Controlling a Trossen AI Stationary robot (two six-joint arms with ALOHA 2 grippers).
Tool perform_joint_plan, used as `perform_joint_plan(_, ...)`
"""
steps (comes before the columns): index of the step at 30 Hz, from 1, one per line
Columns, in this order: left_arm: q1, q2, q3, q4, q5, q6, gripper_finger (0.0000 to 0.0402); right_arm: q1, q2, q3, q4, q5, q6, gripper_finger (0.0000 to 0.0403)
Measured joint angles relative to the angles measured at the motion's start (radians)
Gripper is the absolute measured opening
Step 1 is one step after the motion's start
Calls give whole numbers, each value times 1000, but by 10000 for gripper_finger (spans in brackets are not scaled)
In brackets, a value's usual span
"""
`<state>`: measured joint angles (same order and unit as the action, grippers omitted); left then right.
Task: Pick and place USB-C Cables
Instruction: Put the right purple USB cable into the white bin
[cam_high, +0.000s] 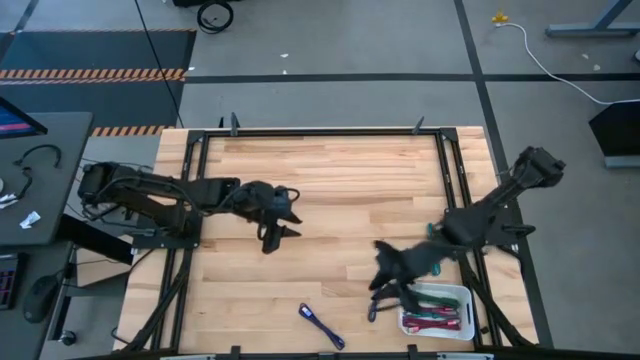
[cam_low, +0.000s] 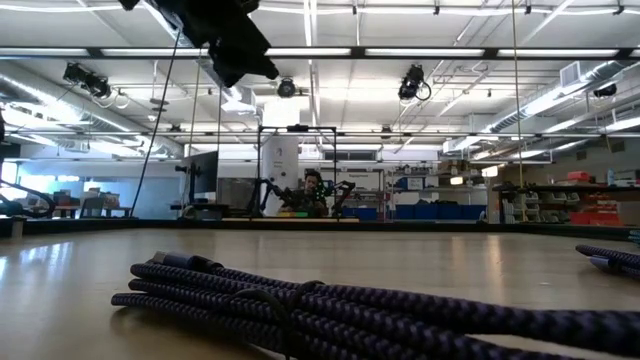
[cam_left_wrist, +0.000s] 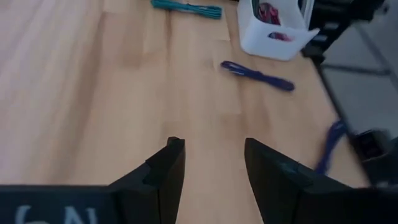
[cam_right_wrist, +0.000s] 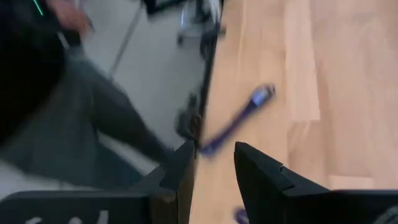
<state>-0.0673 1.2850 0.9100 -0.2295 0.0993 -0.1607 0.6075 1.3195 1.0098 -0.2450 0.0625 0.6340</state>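
A blue cable bundle (cam_high: 321, 325) lies flat on the wood near the table's near edge; it also shows in the right wrist view (cam_right_wrist: 239, 119) and close up in the low view (cam_low: 350, 310). My right gripper (cam_high: 385, 290) (cam_right_wrist: 214, 165) hovers open, to the right of this cable and left of the white bin (cam_high: 466, 292), touching nothing. My left gripper (cam_high: 280, 238) (cam_left_wrist: 214, 162) is open over bare wood at the table's left middle. Its wrist view shows a teal cable (cam_left_wrist: 186, 9), a blue cable (cam_left_wrist: 256, 74) beside the bin (cam_left_wrist: 261, 43), and another blue cable (cam_left_wrist: 329, 146) at the table edge.
The white bin holds magenta and green cables (cam_high: 437, 318) and stands at the table's near right corner. A black frame (cam_high: 320, 132) runs around the tabletop. Another cable end (cam_low: 610, 258) shows at the right in the low view. Bare wood fills the table's middle and far part.
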Motion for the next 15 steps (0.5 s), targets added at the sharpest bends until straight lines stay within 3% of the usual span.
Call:
perform_joint_plan(4, -39, 0, 0, -1, 0, -171, 172, -97, 119, 49, -49, -229, -216, 119)
perform_joint_plan(7, -66, 0, 0, -4, -1, -246, 172, -139, 211, 111, -117, -343, -393, 119)
perform_joint_plan(11, -96, 0, 0, -27, -2, -281, 172, -158, 329, 193, -292, -417, -580, 122)
perform_joint_plan(15, -123, 0, 0, -58, -10, -281, 172, -149, 411, 236, -392, -417, -685, 141)
